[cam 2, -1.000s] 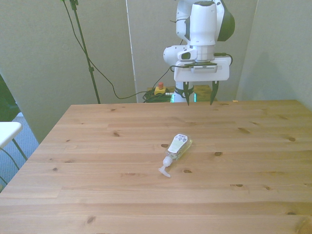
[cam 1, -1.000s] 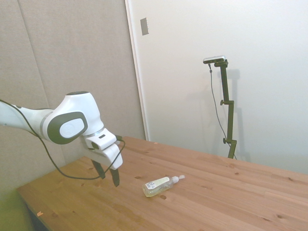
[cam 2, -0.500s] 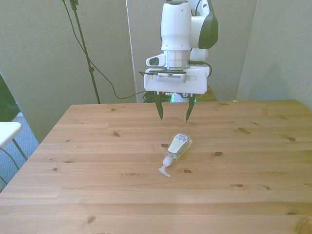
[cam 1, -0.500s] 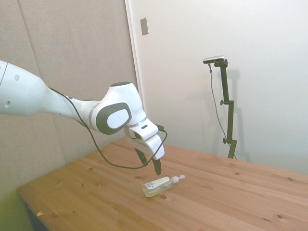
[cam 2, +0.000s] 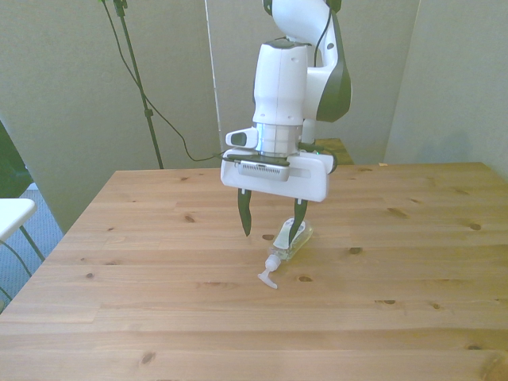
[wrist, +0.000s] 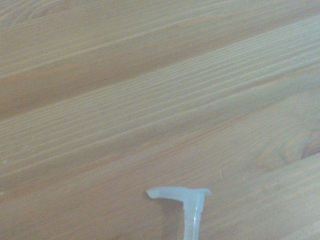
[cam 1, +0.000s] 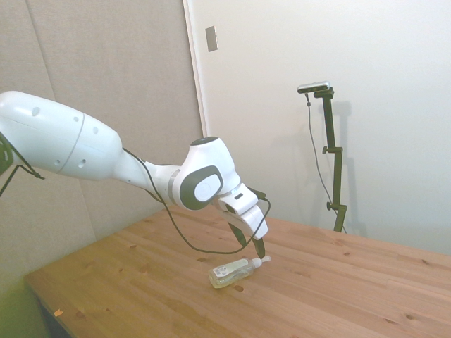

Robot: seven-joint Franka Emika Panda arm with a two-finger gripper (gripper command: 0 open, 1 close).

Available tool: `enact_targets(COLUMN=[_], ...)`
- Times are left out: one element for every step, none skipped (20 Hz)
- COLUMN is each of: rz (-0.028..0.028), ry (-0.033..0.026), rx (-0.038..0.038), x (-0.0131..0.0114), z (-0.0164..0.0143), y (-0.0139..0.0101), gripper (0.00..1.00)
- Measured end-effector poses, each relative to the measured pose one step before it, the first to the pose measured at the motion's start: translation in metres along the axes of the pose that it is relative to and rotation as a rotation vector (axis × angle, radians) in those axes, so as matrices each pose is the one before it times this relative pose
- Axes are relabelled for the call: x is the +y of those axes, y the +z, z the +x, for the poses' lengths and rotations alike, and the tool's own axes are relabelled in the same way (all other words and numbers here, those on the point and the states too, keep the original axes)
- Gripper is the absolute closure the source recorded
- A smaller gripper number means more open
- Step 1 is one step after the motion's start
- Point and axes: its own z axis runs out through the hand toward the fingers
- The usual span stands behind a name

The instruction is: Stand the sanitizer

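The sanitizer (cam 2: 291,240) lies on its side near the middle of the wooden table (cam 2: 143,317). It is a slim clear bottle of pale yellowish liquid with a white label. Its white nozzle cap (cam 2: 267,274) points toward the table's near edge in the front view. My gripper (cam 2: 272,222) hangs open just above the bottle, one finger in front of its body and the other off to the front view's left. The side view shows the gripper (cam 1: 251,243) over the cap end of the sanitizer (cam 1: 230,273). Only the nozzle cap (wrist: 186,199) shows in the wrist view.
A thin black stand with a hanging cable (cam 2: 136,79) rises behind the table at the front view's left. A white object's edge (cam 2: 12,214) pokes in at the far left. Bare table (cam 1: 352,296) surrounds the bottle on all sides.
The arm has reached out from the table's far edge and come down over the bottle, with the fingers staying open. The bottle has not moved.
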Motion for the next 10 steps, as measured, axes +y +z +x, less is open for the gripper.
enact_targets(rz=[-0.00535,-0.00531,-0.00524,-0.00441,-0.00367,-0.00408,-0.00231,-0.00178,-0.00163,-0.00214], ry=[0.00425,0.00212,0.00092,-0.00018,-0.00081,-0.00167,-0.00141,-0.00086,0.00027,0.00070], rx=[-0.00136,-0.00009,-0.00036,-0.00014,0.00026,-0.00082,-0.00084,-0.00029,0.00000,-0.00043], x=[-0.00197,-0.00238,-0.00197,-0.00174,-0.00148,-0.00096,-0.00069,-0.00044,-0.00031,0.00019], z=[0.00176,0.00125,0.00052,0.00030,-0.00005,-0.00076,-0.00066,-0.00035,0.00033,0.00030], y=[0.00705,0.00647,0.00594,0.00494,0.00384,0.00363,0.00227,0.00158,0.00165,0.00164], gripper=[0.00,0.00,0.00,0.00,0.00,0.00,0.00,0.00,0.00,0.00])
